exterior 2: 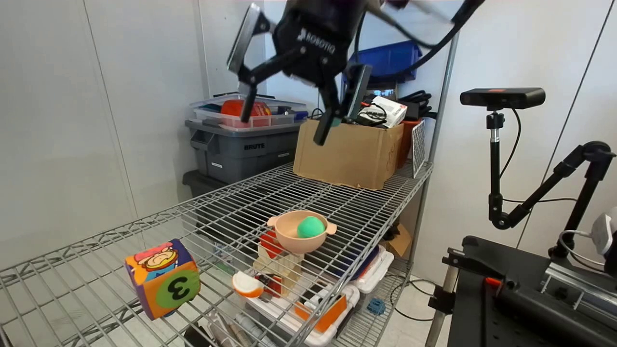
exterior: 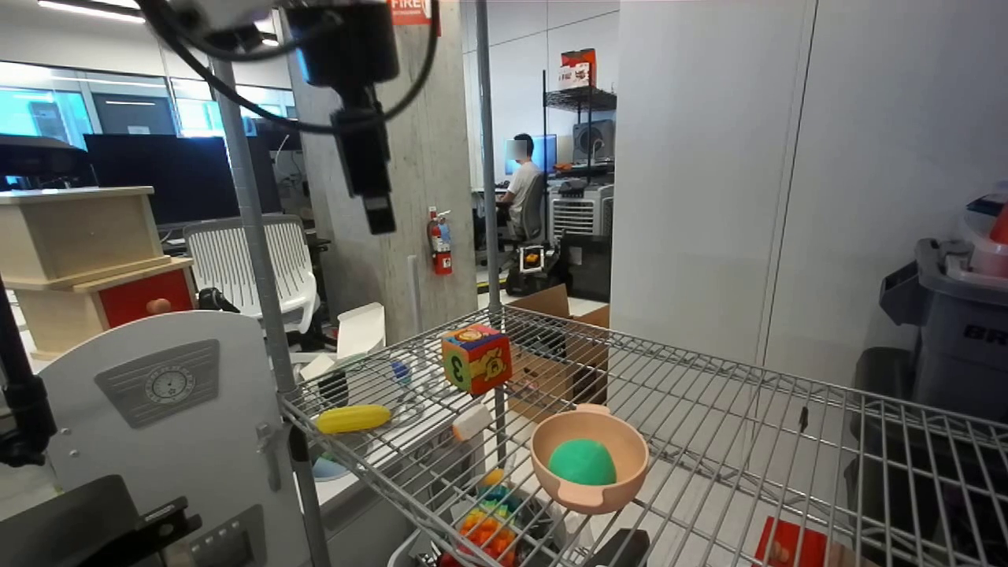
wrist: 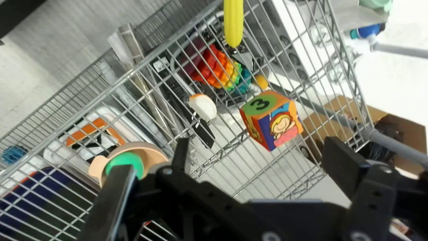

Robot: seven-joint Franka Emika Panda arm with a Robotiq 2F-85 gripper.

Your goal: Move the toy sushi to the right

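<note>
The toy sushi is a small white and orange chunk lying on the wire shelf. It shows in both exterior views, as the toy sushi (exterior: 472, 423) between the cube and the bowl and as the same toy sushi (exterior 2: 248, 285) in front of the bowl. In the wrist view the toy sushi (wrist: 203, 106) lies left of the cube. My gripper (exterior 2: 284, 118) is open and empty, high above the shelf. It also shows in an exterior view as the gripper (exterior: 379, 216) seen edge-on, and in the wrist view as the gripper (wrist: 259, 157) with its fingers wide apart.
The tan bowl (exterior: 543, 429) holds a green toy (exterior: 583, 462). A multicoloured cube (exterior: 476, 358) and a yellow banana-shaped toy (exterior: 353, 418) lie on the wire shelf (exterior 2: 212, 190). A cardboard box (exterior 2: 347, 152) stands at the shelf's far end. Metal posts (exterior: 252, 213) rise at its corners.
</note>
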